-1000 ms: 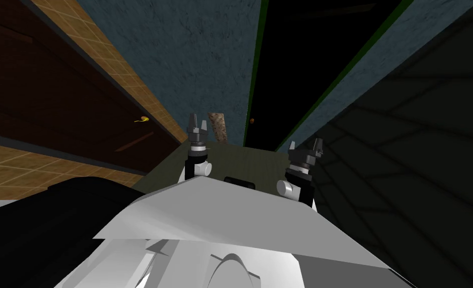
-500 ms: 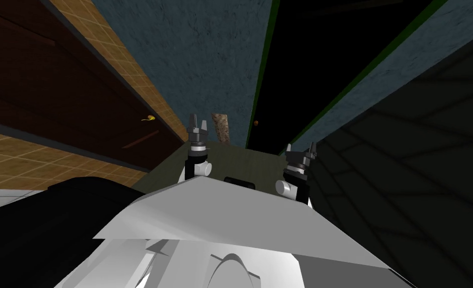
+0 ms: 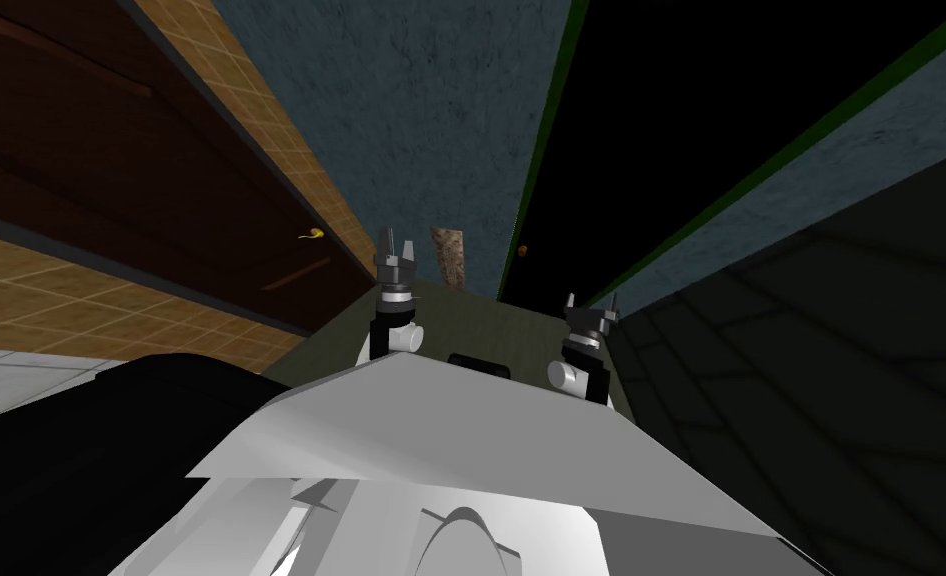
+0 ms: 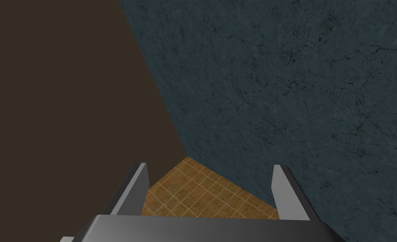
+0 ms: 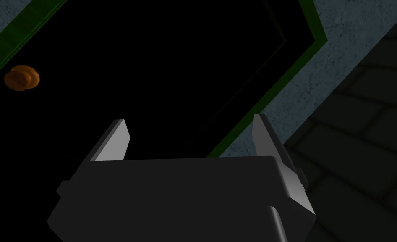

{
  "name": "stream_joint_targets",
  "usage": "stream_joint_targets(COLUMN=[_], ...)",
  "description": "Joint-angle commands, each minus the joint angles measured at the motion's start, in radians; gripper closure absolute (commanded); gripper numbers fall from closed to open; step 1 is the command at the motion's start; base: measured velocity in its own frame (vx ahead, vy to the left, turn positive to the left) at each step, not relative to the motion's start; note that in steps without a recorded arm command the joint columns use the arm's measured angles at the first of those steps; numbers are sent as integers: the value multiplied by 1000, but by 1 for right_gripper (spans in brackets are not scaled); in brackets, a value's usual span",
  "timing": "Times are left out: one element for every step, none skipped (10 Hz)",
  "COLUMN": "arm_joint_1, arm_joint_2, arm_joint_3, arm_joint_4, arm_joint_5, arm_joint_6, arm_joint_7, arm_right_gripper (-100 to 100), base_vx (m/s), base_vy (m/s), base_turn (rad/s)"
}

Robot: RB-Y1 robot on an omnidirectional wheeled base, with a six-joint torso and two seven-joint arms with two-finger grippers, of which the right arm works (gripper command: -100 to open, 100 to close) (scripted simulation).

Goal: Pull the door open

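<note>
A black door in a green frame stands ahead, slightly right, in a blue-grey wall. Its small round orange knob sits close to the frame's left edge. In the right wrist view the knob lies well off to the side of my right gripper, far from its fingers, which stand open on nothing. That right gripper hangs low before the door's right part. My left gripper is raised before the blue wall, open and holding nothing.
At the left a dark brown door with a yellow lever handle is set in an orange tiled wall. A speckled brown panel stands against the blue wall. A dark block wall closes the right side. The floor is olive.
The whole picture has slid right, so my body has turned. My right gripper has swung a little left and lower, and now points more at the black door. The left arm holds still.
</note>
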Motion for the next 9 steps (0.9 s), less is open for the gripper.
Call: stream_joint_targets(arm_joint_1=[-7,-11,-16,-21,-26,-30,-35,-40,-45], arm_joint_2=[-9,-13,-18,-22,-26,-30,-34,-38,-42], arm_joint_3=[0,1,2,3,4,4,5,6,7], arm_joint_4=[39,63,88,112,136,161,186,211,236], arm_joint_5=[-24,-40,-55,-70,-85,-101,-116,-132,-148], arm_joint_6=[-18,-27,-37,-46,-56,-65,-75,-84,-94], arm_joint_7=[-33,-52,-72,-91,-110,-129,-149,-168,-188], arm_right_gripper=[-100,-100,-100,-100,-100,-100,-100,-100,-100], base_vx=[106,105,102,117,98,89,105,121,111], base_vy=[18,21,13,4,13,4,7,-2,-8], base_turn=[139,134,132,149,143,113,139,154,122])
